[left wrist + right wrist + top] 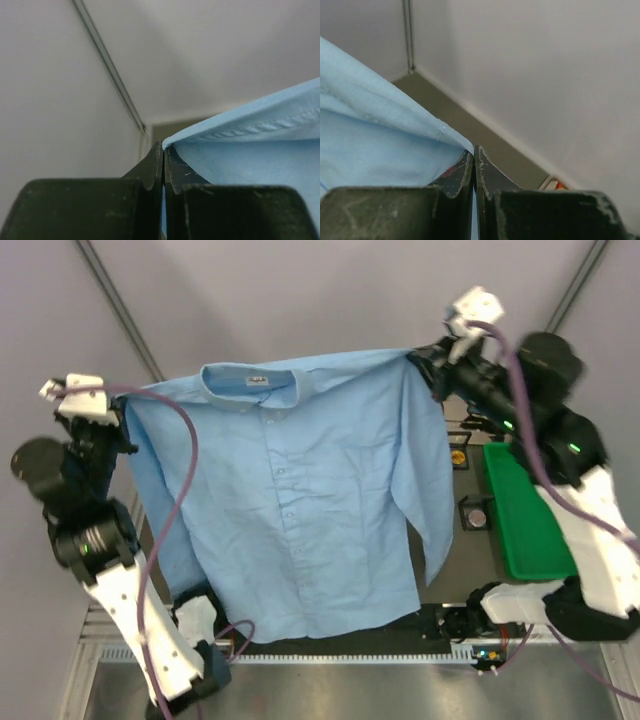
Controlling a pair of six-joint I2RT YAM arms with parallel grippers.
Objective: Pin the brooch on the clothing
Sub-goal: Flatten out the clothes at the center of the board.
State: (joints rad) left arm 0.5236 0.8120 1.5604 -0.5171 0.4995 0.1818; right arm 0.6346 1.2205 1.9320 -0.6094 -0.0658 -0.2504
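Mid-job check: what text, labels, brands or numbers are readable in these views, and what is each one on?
No text is legible in any view.
Neck label inside the collar of the light blue button-up shirt: dark marks, too small to read.
Small dark square cases beside the green plastic tray: no lettering can be made out.
Both wrist views: no text at all.

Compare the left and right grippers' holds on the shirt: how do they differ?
The left gripper pinches the shirt at one shoulder corner, the right gripper at the other. In the top view the right gripper's corner sits higher in the picture than the left gripper's, so the shoulder line slants. Shared: both are shut on a thin cloth edge, with the shirt spread between them.
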